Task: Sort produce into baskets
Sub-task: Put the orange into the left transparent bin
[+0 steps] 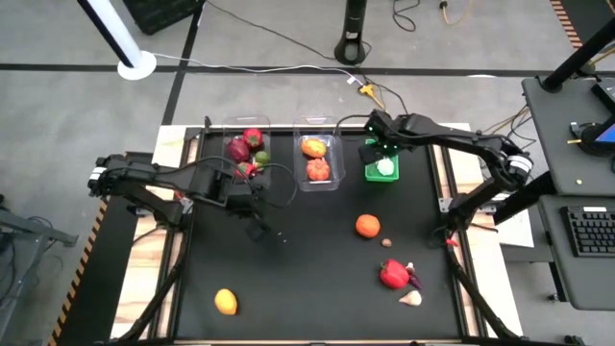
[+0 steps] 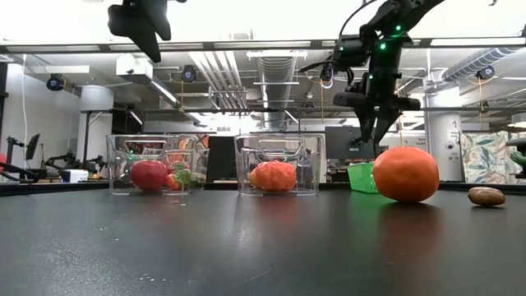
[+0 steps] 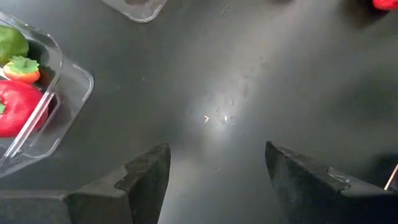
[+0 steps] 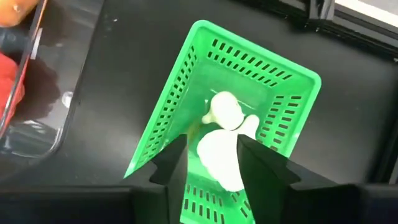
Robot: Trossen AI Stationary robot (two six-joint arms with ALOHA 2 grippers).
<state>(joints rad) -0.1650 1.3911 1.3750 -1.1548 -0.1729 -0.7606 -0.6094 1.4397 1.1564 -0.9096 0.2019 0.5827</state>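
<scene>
Hovering over the green mesh basket (image 1: 381,168) at the table's 1 o'clock edge, the right gripper (image 4: 211,163) has its fingers a narrow gap apart, with a white garlic piece (image 4: 221,155) showing between them; whether the fingers touch it cannot be told. A second white garlic piece (image 4: 225,111) lies on the basket floor just beyond.

The left gripper (image 3: 214,180) hangs above bare table (image 1: 317,279) near 10 o'clock, fingers apart and empty.

Left of the green basket, at 12 o'clock, the middle clear tub (image 1: 316,154) holds two orange-red pieces. At 11 o'clock the left clear tub (image 1: 246,146) holds red, dark red and lime green pieces.

Loose on the table:
- orange fruit (image 1: 367,225), right of centre toward 3 o'clock
- small brown piece (image 1: 386,242), just beside the orange fruit
- red pepper (image 1: 393,274), a dark purple piece and a white garlic clove (image 1: 410,298), clustered at 4 o'clock
- yellow-orange fruit (image 1: 225,302), at 7 o'clock
</scene>
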